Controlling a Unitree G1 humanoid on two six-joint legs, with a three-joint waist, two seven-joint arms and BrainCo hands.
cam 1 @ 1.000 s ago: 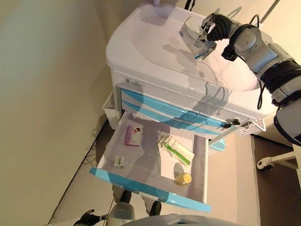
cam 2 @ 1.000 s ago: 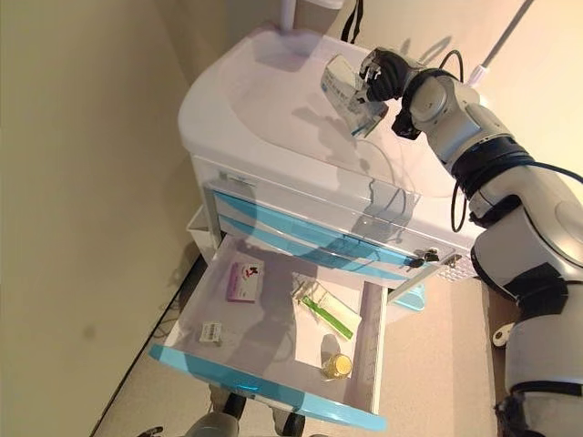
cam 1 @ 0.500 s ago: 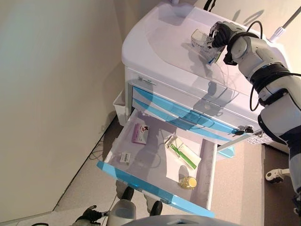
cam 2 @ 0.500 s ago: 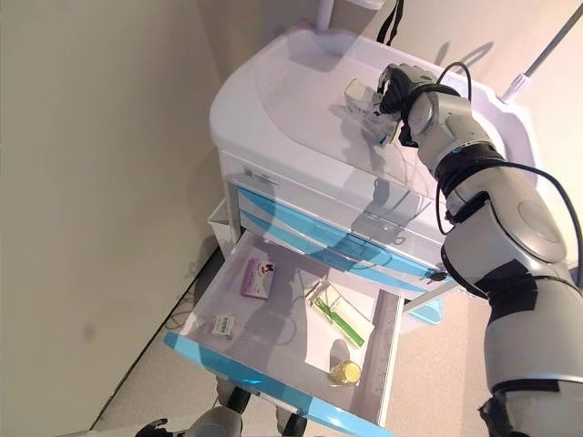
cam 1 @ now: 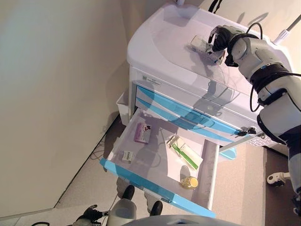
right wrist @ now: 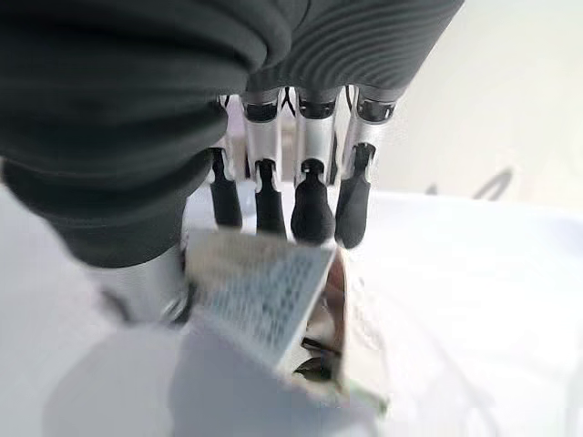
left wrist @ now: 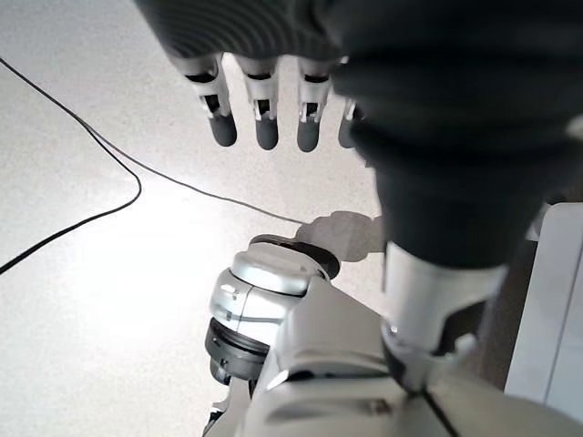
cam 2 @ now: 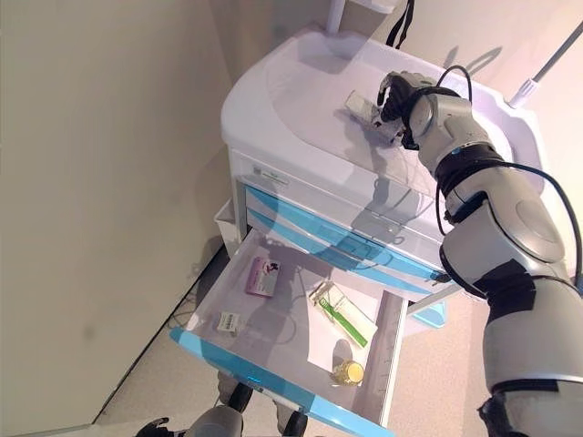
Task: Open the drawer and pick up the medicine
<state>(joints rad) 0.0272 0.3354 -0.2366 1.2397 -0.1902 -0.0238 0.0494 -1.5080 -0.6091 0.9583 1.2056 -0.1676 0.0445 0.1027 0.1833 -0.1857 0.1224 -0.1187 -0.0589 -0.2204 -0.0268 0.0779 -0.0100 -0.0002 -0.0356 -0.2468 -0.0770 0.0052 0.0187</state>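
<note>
My right hand (cam 1: 220, 37) is over the white cart top (cam 1: 164, 42), its fingers (right wrist: 310, 200) curled over a white medicine box (cam 1: 201, 44) with small print (right wrist: 264, 296). The box lies low on the top surface, near its middle. Below, the cart's lowest drawer (cam 1: 155, 188) with a blue front stands pulled out. In it lie a pink box (cam 1: 142, 133), a small labelled box (cam 1: 127, 155), a green-and-white pack (cam 1: 186, 154) and a yellow vial (cam 1: 189, 182). My left hand (left wrist: 264, 118) hangs open over the floor, low at my left side (cam 1: 88, 215).
A beige wall (cam 1: 56, 94) runs close along the cart's left side. Two shut blue drawers (cam 1: 188, 113) sit above the open one. A white side bin (cam 1: 123, 106) hangs on the cart's left. A thin cable (left wrist: 91, 146) lies on the floor.
My right hand has lowered the medicine box from the air down onto the cart top. The head camera has shifted. The left hand has not moved.
</note>
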